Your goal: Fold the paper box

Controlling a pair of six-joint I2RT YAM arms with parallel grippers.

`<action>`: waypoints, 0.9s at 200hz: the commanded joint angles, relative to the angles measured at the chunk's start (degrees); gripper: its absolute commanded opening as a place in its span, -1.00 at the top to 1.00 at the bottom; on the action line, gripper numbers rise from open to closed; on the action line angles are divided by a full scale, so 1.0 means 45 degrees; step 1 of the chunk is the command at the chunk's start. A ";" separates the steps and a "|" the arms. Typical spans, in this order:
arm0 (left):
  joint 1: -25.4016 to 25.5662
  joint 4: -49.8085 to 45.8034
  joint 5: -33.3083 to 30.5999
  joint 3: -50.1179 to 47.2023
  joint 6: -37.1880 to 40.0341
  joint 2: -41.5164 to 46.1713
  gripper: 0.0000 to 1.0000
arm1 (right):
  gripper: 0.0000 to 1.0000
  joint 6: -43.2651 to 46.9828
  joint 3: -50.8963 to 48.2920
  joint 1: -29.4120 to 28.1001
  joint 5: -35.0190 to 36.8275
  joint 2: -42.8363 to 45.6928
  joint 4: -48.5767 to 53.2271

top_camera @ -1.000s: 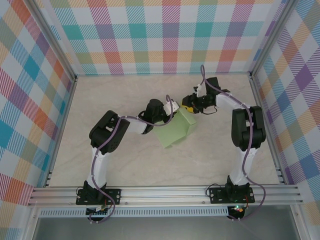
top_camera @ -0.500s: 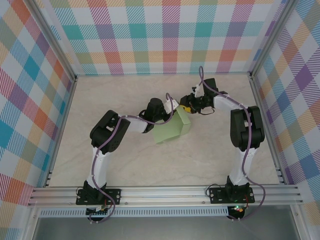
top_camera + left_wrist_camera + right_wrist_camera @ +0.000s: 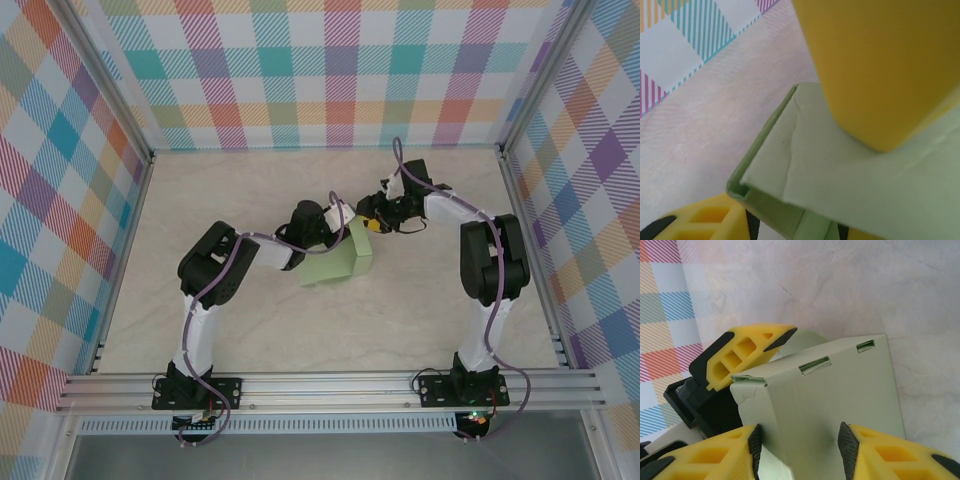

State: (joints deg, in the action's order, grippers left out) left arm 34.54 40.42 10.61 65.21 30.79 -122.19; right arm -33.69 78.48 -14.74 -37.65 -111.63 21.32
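Observation:
The paper box (image 3: 336, 264) is pale green card, partly folded, lying mid-table. My left gripper (image 3: 343, 222) is opening at its upper left edge; in the left wrist view a yellow finger (image 3: 880, 65) of the right gripper is over the top flap of the paper box (image 3: 850, 175) and both left fingers sit at the bottom of the view. My right gripper (image 3: 372, 218) meets the box's top right corner. In the right wrist view its black pads (image 3: 755, 445) bracket a folded corner of the paper box (image 3: 810, 405), which has two slits along its top edge. The left gripper's finger (image 3: 747, 352) shows behind that corner.
The marble-look table (image 3: 250, 190) is walled by plaid panels (image 3: 330, 70) on three sides. Aluminium rails (image 3: 330, 385) run along the near edge by both arm bases.
The box has tipped from a raised diagonal to a lower, flatter lie, shifting left. The right gripper moved slightly left with it.

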 commanded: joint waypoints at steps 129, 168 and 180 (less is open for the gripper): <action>-0.2127 0.1005 -0.0829 -0.4081 -0.3830 0.5456 -0.15 | -0.60 0.2335 0.7574 -0.1957 0.6037 -0.1965 0.8674; -0.2701 -0.0422 -0.2276 -0.4989 -0.5434 0.7456 -0.21 | -0.57 0.3468 0.9337 -0.2789 0.7356 -0.3254 0.9924; -0.2826 -0.1406 -0.2590 -0.5048 -0.5650 0.8003 -0.23 | -0.57 0.3894 0.9855 -0.2921 0.7809 -0.3653 1.0261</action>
State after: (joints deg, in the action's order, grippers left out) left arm 23.59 41.63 4.14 44.01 10.85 -91.02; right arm -21.26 118.17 -26.70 -8.69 -125.43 59.94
